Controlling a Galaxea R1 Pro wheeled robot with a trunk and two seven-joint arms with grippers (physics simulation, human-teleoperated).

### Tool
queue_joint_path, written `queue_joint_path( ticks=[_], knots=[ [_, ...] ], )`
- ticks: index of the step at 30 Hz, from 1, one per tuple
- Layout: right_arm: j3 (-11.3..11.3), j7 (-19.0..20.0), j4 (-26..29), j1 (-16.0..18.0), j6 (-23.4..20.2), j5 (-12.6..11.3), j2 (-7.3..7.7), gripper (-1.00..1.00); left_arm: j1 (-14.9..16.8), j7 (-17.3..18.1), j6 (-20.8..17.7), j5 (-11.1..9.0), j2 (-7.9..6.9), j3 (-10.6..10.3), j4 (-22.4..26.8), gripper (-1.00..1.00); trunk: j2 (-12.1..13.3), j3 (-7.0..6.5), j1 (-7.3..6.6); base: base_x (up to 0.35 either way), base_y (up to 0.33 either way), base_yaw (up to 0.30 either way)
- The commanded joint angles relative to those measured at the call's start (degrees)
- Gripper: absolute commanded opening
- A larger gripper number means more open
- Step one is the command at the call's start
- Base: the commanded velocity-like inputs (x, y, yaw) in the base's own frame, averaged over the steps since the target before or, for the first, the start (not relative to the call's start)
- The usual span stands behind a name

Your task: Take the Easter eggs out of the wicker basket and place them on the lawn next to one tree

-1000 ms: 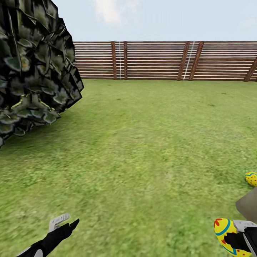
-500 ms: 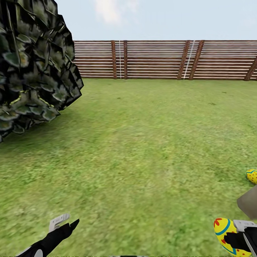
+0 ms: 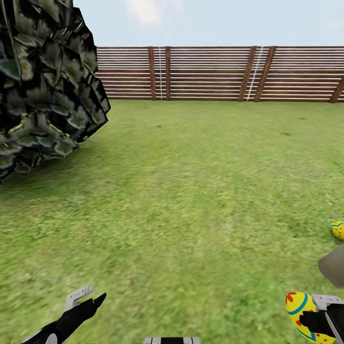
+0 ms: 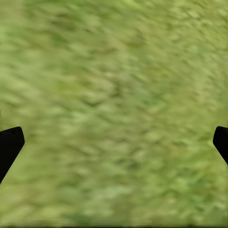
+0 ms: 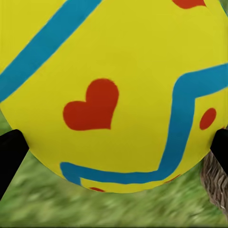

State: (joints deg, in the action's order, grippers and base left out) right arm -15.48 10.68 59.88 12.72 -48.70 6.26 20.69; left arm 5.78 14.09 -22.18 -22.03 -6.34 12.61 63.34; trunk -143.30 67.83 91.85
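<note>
I have one of the Easter eggs (image 3: 302,311) clamped in my right gripper (image 3: 313,317) at the lower right corner of the head view — yellow, with a blue band and a red flower mark showing past the black fingers. Through the right wrist camera the same egg (image 5: 114,90) sits right up against the lens between the two dark fingertips (image 5: 9,154), with a red heart shape, red dots and blue zigzag lines on its shell, and a strip of grass under it. A second egg (image 3: 338,230) lies on the lawn (image 3: 191,191) at the right edge of the head view, partly cut off by the frame, just beyond a grey-brown shape (image 3: 333,265) that I take for the foot of the tree trunk, though too little of it shows to be sure. In the right wrist view a rough grey-brown surface (image 5: 216,183) sits beside the egg as well. My left gripper (image 3: 88,297) hangs low at the left over bare grass, holding nothing, its fingers (image 4: 9,145) standing wide apart at either edge of the left wrist view. Further out, a mass of dark foliage (image 3: 43,81) fills the upper left, and the brown slatted fence (image 3: 215,74) closes off the far side of the garden under a pale sky.
</note>
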Motion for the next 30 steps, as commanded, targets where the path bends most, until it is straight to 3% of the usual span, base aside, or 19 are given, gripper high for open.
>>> queue_joint_path(
  ticks=[1, 18, 24, 30],
  knots=[
    [-0.1, 0.6, 0.1, 0.0, -0.2, 0.6, -0.02, -1.0, 0.0, 0.1, -0.5, -0.5, 0.02, 0.1, 0.1, 1.0, 0.0, 0.28, 0.01, 0.0, 0.0, 0.0],
    [-0.1, 0.6, 0.2, 0.0, -0.3, 0.6, 0.05, -1.0, 0.0, 0.1, -0.5, -0.5, 0.02, 0.1, 0.0, 1.0, -0.3, 4.04, 0.45, 0.0, 0.0, 0.0],
    [-0.1, 0.6, 0.2, 0.0, -0.3, 0.5, -0.02, -1.0, 0.0, 0.4, -0.5, -0.5, 0.01, 0.1, 0.1, 1.0, -0.3, 4.04, 0.45, 0.005, 0.0, 0.0],
    [-0.1, 0.6, 0.2, 0.0, -0.3, 0.5, -0.04, -1.0, 0.0, 0.4, -0.5, -0.5, 0.02, 0.0, 0.1, 1.0, -0.3, 4.04, 0.45, 0.287, -0.039, 0.0]
  ],
)
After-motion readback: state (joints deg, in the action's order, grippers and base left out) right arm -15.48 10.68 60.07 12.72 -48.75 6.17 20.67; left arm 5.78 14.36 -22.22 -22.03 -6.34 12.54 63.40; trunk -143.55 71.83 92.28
